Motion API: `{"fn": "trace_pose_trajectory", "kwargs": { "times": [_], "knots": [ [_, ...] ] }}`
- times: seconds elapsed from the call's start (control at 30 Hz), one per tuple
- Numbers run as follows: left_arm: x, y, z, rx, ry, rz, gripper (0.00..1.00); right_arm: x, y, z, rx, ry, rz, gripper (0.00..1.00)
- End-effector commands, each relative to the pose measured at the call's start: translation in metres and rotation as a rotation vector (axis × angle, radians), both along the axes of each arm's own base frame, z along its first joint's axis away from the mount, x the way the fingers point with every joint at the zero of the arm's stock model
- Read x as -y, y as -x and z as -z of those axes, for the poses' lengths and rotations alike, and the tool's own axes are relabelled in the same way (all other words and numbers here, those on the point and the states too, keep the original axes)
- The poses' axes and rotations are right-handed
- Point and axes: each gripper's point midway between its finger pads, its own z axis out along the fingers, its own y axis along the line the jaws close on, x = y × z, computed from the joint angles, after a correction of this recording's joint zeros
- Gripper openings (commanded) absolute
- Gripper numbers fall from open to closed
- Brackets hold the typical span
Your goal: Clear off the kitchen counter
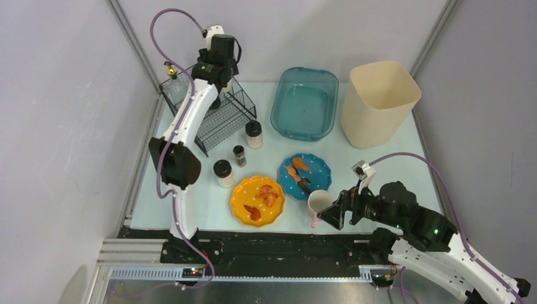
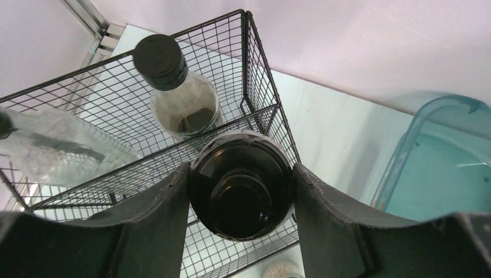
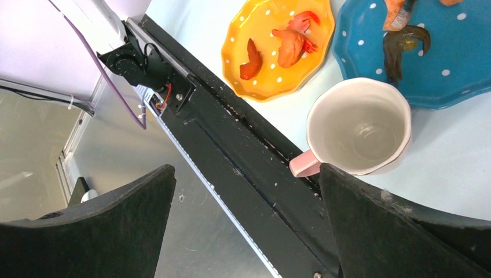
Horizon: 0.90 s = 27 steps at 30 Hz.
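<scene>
1. The left pincer [image 2: 242,197] is clamped on a black-lidded jar [image 2: 240,168], with one finger on each side of the lid. It holds the jar upright above the wire basket [image 2: 257,87], which looks to be where the seasoning containers are gathered.
2. A black-capped bottle [image 2: 184,101] stands in the basket, and a clear bottle stands upright next to it. The jar would therefore have to go into the free space nearer the pincer.
3. The right pincer [image 3: 246,174] gapes wide and holds nothing. It sits well above the black front rail [image 3: 231,145], close to the cream mug [image 3: 359,124]. The mug's pink handle juts toward the rail, so the rim is probably the easier hold.
4. The bench [image 1: 272,152] is far from cleared. Three spice jars [image 1: 239,155] stand near the basket. A yellow plate [image 1: 244,190] and a blue plate [image 1: 320,168], both carrying food scraps, lie mid-bench with the mug just beside them.
5. A teal tub [image 1: 304,104] and a cream bin [image 1: 380,107] sit at the far edge, likely for the dishes and the scraps.
</scene>
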Motion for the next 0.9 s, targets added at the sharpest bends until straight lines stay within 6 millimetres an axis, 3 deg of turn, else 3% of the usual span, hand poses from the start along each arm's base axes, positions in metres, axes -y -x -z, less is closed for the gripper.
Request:
{"fn": "trace_pose_trajectory", "kwargs": {
  "times": [0.0,0.3,0.63,0.87],
  "knots": [
    [-0.008,-0.023,-0.026,0.116,0.001,-0.057,0.00,-0.003,-0.003,-0.016,0.054,-0.020,-0.016,0.99],
    [-0.013,-0.052,0.023,0.070,0.046,-0.095,0.00,-0.006,-0.012,-0.003,0.053,0.058,-0.010,0.99],
    [-0.016,-0.061,0.066,0.010,0.034,-0.121,0.00,-0.010,-0.019,0.005,0.055,0.100,-0.012,0.99],
    [-0.015,-0.060,0.088,-0.024,0.034,-0.128,0.17,-0.011,-0.020,0.012,0.045,0.113,-0.012,0.99]
  ]
}}
